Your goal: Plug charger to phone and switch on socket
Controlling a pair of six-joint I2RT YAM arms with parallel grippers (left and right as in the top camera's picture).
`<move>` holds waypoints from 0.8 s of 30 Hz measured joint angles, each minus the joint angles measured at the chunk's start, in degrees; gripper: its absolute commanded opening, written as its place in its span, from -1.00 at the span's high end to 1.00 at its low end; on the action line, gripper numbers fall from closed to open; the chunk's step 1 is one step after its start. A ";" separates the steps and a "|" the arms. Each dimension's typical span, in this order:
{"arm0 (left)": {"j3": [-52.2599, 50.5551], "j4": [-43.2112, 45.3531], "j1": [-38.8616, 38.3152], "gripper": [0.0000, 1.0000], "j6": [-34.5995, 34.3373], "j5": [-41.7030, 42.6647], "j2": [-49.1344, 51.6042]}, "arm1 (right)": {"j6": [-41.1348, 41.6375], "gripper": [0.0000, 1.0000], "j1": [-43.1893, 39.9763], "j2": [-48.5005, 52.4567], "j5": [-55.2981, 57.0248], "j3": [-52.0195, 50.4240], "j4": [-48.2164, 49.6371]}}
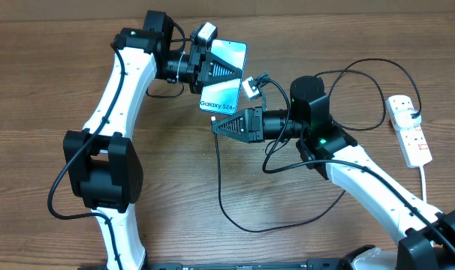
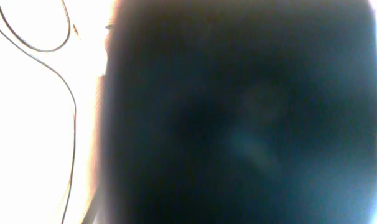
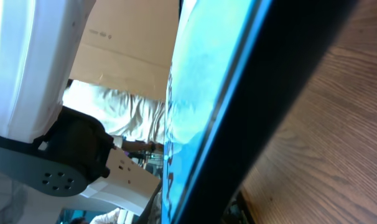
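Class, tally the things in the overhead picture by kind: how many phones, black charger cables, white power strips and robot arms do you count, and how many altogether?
phone: 1
charger cable: 1
power strip: 1
robot arms: 2 (left arm, right arm)
Total: 5

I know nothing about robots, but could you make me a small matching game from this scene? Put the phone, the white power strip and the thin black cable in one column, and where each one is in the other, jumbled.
Things
1. phone
2. socket
3. charger

Places
A. lying flat on the table, far over on the right side
B. looping loosely over the wood, one end up at the tip of the right gripper
C. held up off the wood in the left gripper

Pairs: 1-C, 2-A, 3-B
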 measured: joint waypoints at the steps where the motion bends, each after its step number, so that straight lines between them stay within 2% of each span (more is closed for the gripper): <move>1: 0.00 0.09 0.00 0.91 0.00 0.00 0.00 | 0.00 0.93 0.04 0.00 0.11 0.00 0.02; 24: 0.00 3.61 1.22 0.91 -1.90 0.20 0.00 | 0.24 0.93 -0.66 0.00 2.43 0.00 2.67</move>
